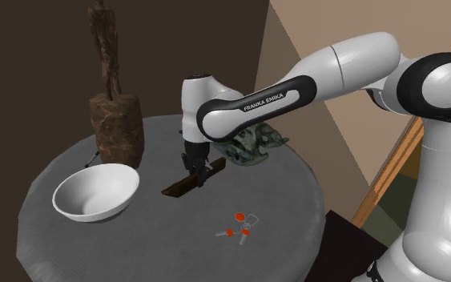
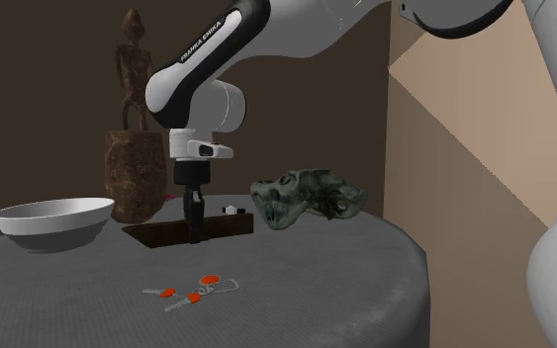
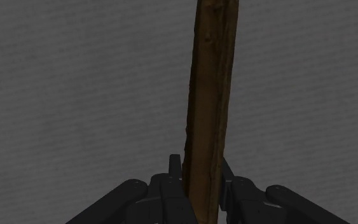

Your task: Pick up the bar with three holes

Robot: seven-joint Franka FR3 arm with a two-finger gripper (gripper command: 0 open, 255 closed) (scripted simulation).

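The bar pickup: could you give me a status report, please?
Gripper shut on brown bar. Bar on grey table, not lifted. Nothing in the way.

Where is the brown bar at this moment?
In the shoulder view the bar lies near the middle of the grey table, between the white bowl and the greenish lump, with the tool closed around it.

- A room in a home: a round grey table (image 1: 295,200) before a dark brown wall (image 1: 31,64) and a beige wall (image 2: 464,119).
- Household things on it: a tall brown carved figure statue (image 1: 113,104), a white round bowl (image 1: 95,192), small keys with orange tags (image 1: 239,226).
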